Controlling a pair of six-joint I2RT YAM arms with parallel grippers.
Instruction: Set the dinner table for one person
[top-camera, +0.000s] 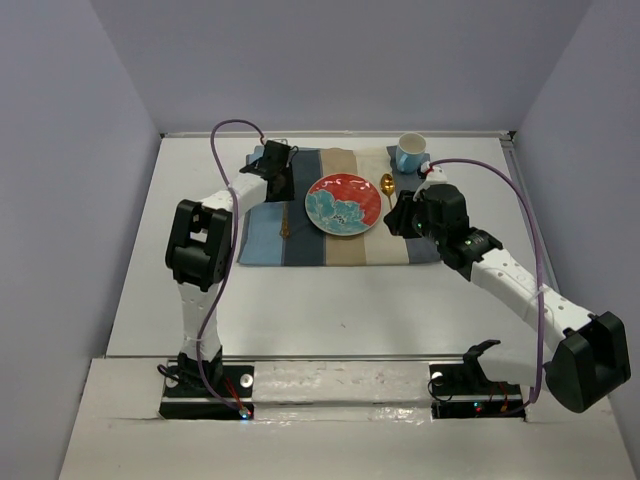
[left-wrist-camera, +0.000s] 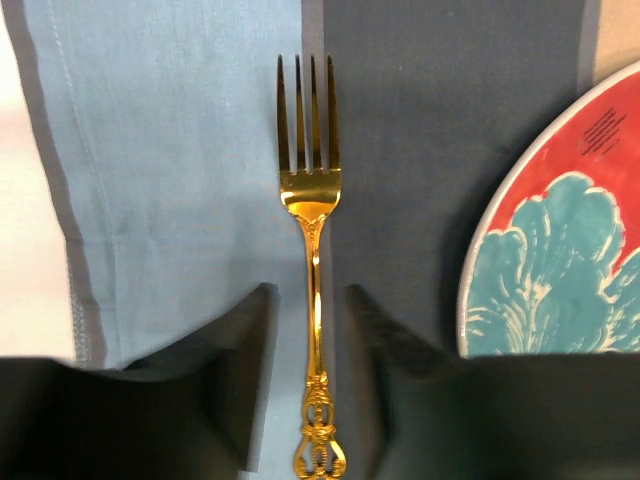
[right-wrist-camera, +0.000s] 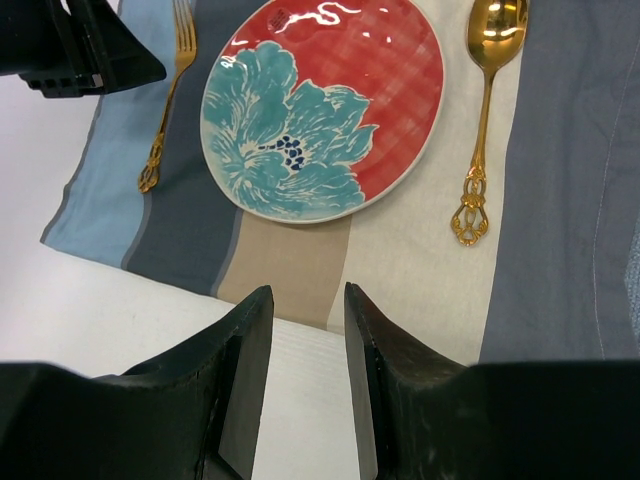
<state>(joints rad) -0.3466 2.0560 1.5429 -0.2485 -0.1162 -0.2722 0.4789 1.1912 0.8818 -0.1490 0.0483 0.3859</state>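
The white bench (top-camera: 330, 300) fills the view under both arms and carries a striped placemat (top-camera: 340, 250) at its far middle. A red plate (top-camera: 343, 203) with a teal flower sits at the centre of the placemat. A gold fork (left-wrist-camera: 311, 250) lies left of the plate, on the seam between the light blue and dark stripes. A gold spoon (right-wrist-camera: 485, 110) lies right of the plate, and a blue cup (top-camera: 411, 153) stands at the placemat's far right corner.

The left gripper (left-wrist-camera: 311, 292) is spread, its fingers (left-wrist-camera: 240, 340) on either side of the fork's handle, with a gap showing on each side. The right gripper (right-wrist-camera: 307, 292) is spread and empty, hanging over the placemat near the plate and spoon.
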